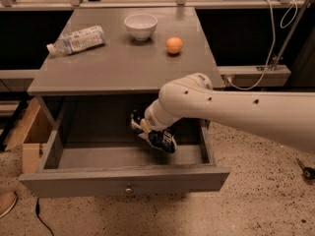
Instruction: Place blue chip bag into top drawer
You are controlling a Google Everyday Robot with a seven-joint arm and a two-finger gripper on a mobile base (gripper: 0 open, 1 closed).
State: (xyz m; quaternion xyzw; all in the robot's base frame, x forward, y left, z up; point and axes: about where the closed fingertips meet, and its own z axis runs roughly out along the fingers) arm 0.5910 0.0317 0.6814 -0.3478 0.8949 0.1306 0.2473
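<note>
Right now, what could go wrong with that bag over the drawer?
The pincer is letting go of the blue chip bag low inside the open top drawer. Released crooked, the crumpled bag might stand up and snag under the table when the drawer shuts. The thick arm lies close to the table edge and could bump it.

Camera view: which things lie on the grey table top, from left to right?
Clear plastic bottle, white bowl, round orange fruit. The gripper is lower, at the dark blue chip bag in the grey top drawer.
</note>
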